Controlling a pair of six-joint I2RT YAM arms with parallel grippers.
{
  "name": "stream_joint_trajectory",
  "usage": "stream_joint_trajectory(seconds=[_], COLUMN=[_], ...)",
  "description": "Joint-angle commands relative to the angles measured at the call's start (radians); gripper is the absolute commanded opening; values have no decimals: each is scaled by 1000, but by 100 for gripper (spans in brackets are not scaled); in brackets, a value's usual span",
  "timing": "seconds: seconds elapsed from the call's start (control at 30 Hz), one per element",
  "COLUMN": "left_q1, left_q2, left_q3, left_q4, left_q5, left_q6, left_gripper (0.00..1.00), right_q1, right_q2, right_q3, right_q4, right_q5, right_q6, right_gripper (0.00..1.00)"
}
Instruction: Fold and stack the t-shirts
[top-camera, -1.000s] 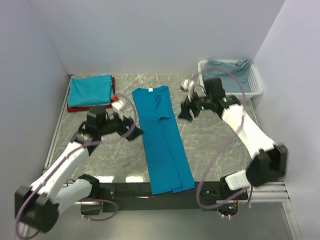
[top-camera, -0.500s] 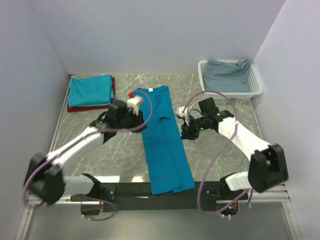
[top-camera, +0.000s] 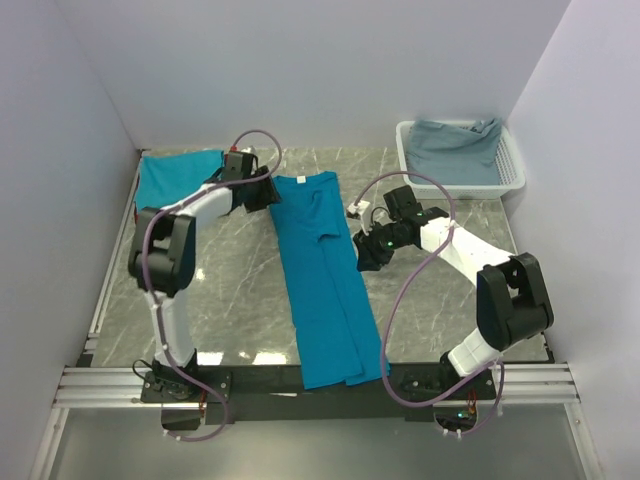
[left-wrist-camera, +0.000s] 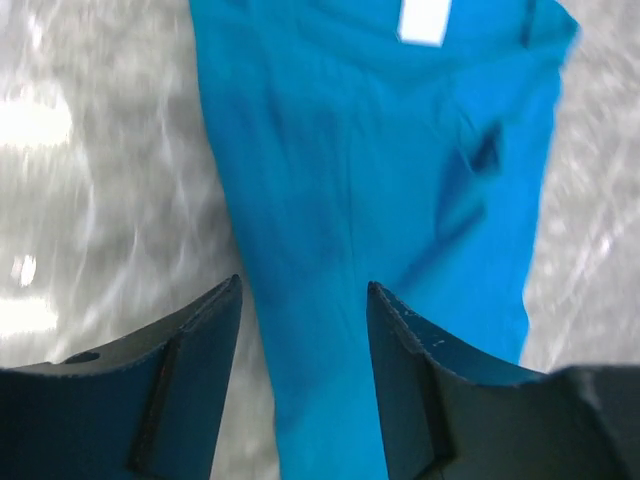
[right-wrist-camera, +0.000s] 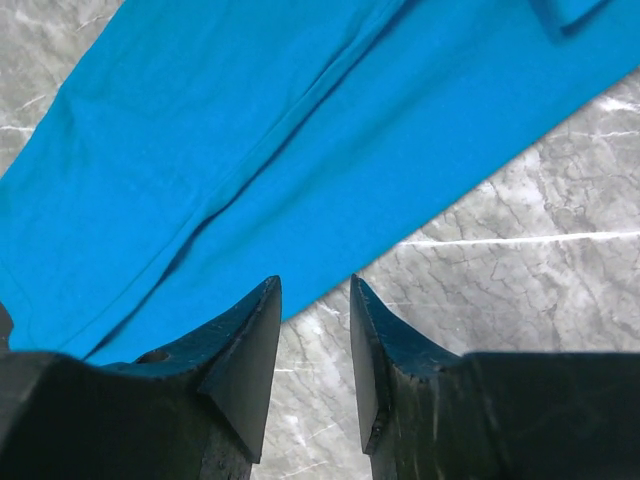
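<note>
A bright teal t-shirt (top-camera: 322, 270), folded lengthwise into a long strip, lies down the middle of the marble table, its collar end far and its hem over the near edge. My left gripper (top-camera: 262, 192) hovers by the collar end's left edge. In the left wrist view it (left-wrist-camera: 303, 285) is open, the shirt's (left-wrist-camera: 380, 200) left edge runs between the fingers, and the white neck label (left-wrist-camera: 425, 20) shows beyond. My right gripper (top-camera: 366, 250) sits at the shirt's right edge. Its jaws (right-wrist-camera: 315, 281) are open over bare marble just beside the cloth (right-wrist-camera: 250, 130). A folded teal shirt (top-camera: 170, 180) lies back left.
A white lattice basket (top-camera: 510, 170) stands at the back right, holding grey-blue cloth (top-camera: 455, 142). White walls close in the left, back and right sides. The left arm's links (top-camera: 160, 250) stretch over the table's left part, partly covering the folded shirt.
My left arm has swung up from the shirt's left side to its collar end, its jaws narrowing. My right gripper has come down to the shirt's right edge.
</note>
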Motion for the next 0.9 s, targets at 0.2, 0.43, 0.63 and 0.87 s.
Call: stream_joint_trajectory(seconds=[0.2, 0.43, 0.63, 0.87], left_q1=[56, 74, 117, 154], left_q2=[287, 425, 568, 616], left_q3=[331, 486, 682, 849], left_q4=[-172, -195, -206, -170], left_q5=[-19, 0, 0, 147], left_q6=[-27, -39, -90, -76], left_gripper=[48, 18, 4, 31], right_q1=[-39, -73, -91, -101], right_q2=[-37, -47, -45, -12], right_q3=[48, 49, 46, 60], right_q4=[8, 2, 10, 97], right_q5=[-21, -56, -44, 52], right_q6=[28, 32, 48, 167], right_gripper=[42, 42, 42, 43])
